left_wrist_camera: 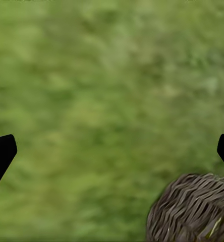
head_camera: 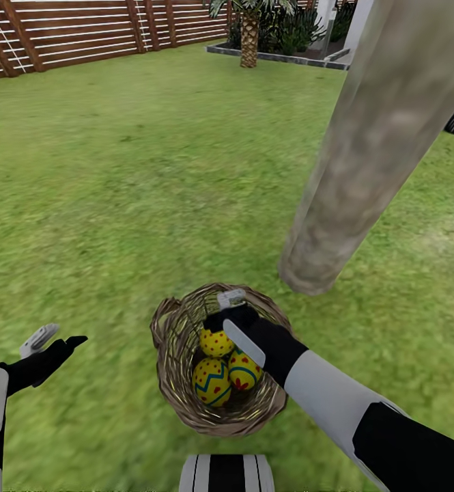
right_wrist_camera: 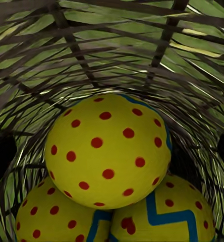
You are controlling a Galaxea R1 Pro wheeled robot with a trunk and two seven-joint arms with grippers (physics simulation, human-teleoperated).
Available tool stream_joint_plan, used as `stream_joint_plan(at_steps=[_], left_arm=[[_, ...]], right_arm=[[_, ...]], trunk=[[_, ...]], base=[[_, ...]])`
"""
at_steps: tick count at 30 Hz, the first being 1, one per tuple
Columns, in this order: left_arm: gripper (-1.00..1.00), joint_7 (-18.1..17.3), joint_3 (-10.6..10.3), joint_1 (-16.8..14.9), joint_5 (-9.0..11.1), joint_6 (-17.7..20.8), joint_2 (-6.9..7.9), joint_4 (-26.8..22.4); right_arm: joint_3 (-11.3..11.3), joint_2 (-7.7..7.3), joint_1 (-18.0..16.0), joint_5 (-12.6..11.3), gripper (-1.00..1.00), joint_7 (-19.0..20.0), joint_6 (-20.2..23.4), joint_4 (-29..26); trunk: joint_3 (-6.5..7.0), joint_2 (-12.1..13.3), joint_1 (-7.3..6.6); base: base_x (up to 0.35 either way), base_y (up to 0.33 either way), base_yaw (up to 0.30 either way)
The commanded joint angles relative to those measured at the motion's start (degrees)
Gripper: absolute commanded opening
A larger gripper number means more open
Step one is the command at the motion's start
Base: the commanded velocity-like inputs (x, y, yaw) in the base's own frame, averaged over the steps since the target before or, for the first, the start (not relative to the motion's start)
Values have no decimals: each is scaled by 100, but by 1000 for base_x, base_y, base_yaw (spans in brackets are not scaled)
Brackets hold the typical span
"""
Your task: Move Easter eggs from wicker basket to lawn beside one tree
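The wicker basket [head_camera: 179, 383] sits on the lawn [head_camera: 117, 205] just in front of me, and its rim [left_wrist_camera: 192, 206] shows in the left wrist view. Three Easter eggs lie in it: a red-dotted one [head_camera: 215, 342] on top, a zigzag one [head_camera: 211, 383] and a third [head_camera: 244, 371]. My right gripper [head_camera: 235, 321] reaches into the basket, open, its fingers on either side of the dotted egg [right_wrist_camera: 109, 151] without touching it. My left gripper [head_camera: 56, 338] hovers open over grass left of the basket. The tree trunk [head_camera: 370, 150] rises just behind and right of the basket.
A brown slat fence [head_camera: 83, 34] bounds the far side of the garden. A palm-like plant [head_camera: 248, 34] stands in a bordered bed at the back. My own base [head_camera: 227, 473] shows at the lower edge. Open grass lies around the trunk's foot [head_camera: 315, 273].
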Motion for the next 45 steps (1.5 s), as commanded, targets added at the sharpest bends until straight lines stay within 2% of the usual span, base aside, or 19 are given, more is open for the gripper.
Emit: stream_joint_plan(at_steps=[1,37,40,45], left_arm=[[100,6,11,-4,19,29,0,-1],[100,5,-10,-3,19,29,8,30],[100,5,-10,-4,19,29,8,30],[100,5,-6,-3,19,29,8,30]], right_arm=[[17,0,-5,-57,100,-58,6,8],[1,0,-4,0,100,-49,-52,-64],[20,0,-3,0,100,-41,-365,-60],[20,0,-3,0,100,-39,-448,-66]], trunk=[[-27,-3,1],[-824,-52,94],[-869,-54,99],[-891,-56,102]], base=[[0,0,0],[0,0,0],[0,0,0],[0,0,0]])
